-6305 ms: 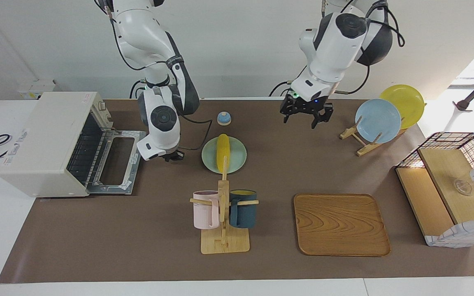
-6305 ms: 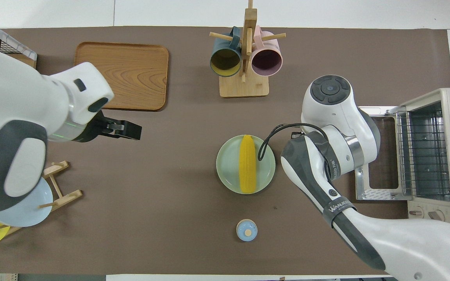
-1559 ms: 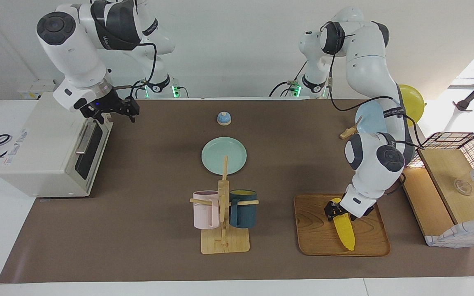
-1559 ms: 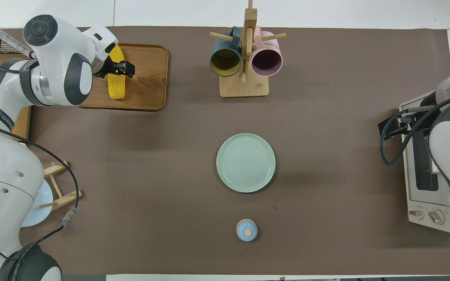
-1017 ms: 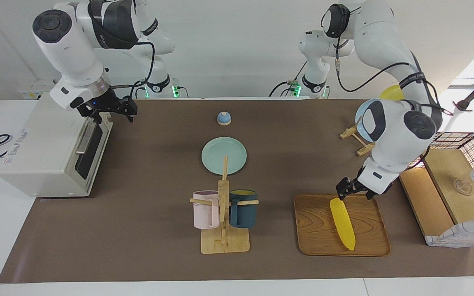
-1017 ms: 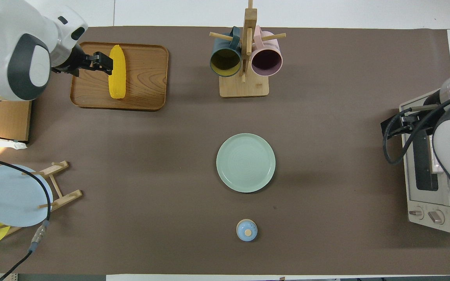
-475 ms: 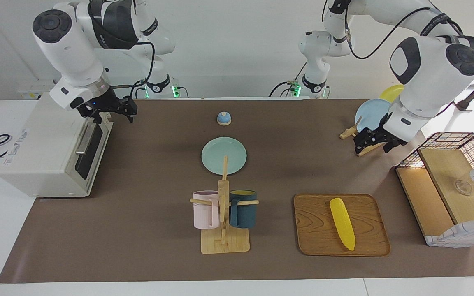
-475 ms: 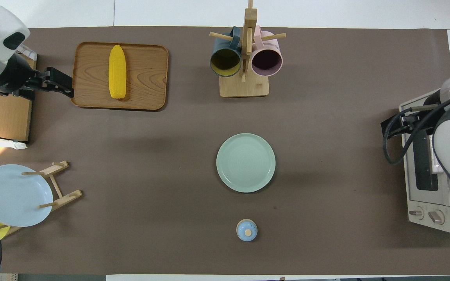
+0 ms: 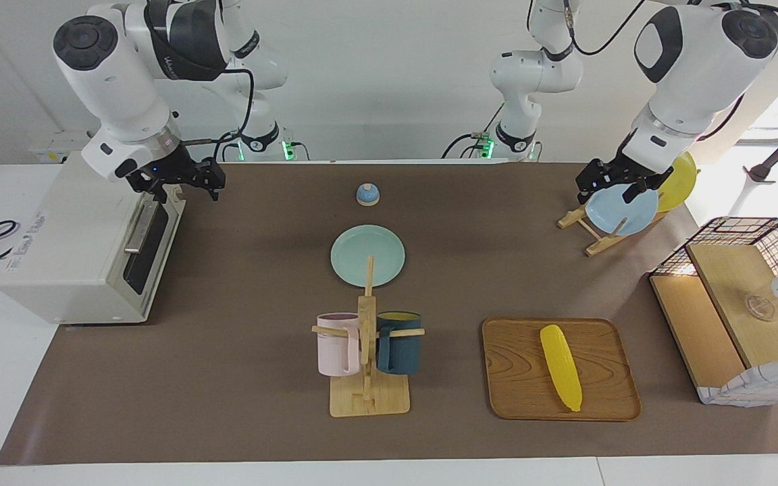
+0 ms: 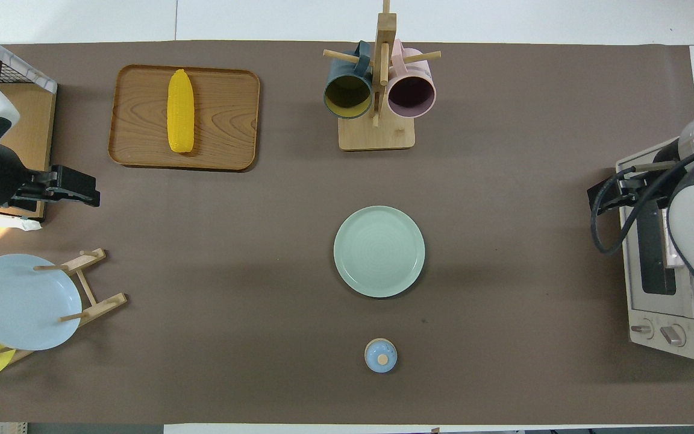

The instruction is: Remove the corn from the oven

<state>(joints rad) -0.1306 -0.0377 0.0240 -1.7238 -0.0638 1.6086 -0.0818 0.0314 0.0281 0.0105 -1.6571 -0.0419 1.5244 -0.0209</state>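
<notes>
A: Where is the corn [image 9: 561, 366]?

B: Lying flat on the wooden tray [image 9: 517, 398], slightly diagonal, toward the left arm's end of the surface. Nothing touches it. The oven [image 9: 82, 243] sits at the right arm's end with its door shut, so the corn is well apart from it.

A: End effectors?

B: Left end effector [image 9: 617, 181] is raised over the plate rack [image 9: 590, 229], in front of the blue plate [image 9: 622, 214]; fingers spread, holding nothing. Right end effector [image 9: 183, 177] hovers by the top edge of the oven door; fingers also spread, empty.

A: So the task state?

B: Judgement: the removal looks complete. Corn out, door up, both arms clear of it.

A: Handling notes for the cob, if it had to be taken again?

B: Likely light and stiff. The rows of kernels give some texture, but the surface looks smooth and glossy, so possibly slick. Round in section, so it may roll under a sideways nudge. Tapered: a grip near the thin tip could squeeze off. Best hold, I judge, is across the thick middle, fingers square to the long axis, coming straight down.

A: Hazards nearby?

B: The tray rim is low. The mug stand [image 9: 367, 398] is near but not in the way.
</notes>
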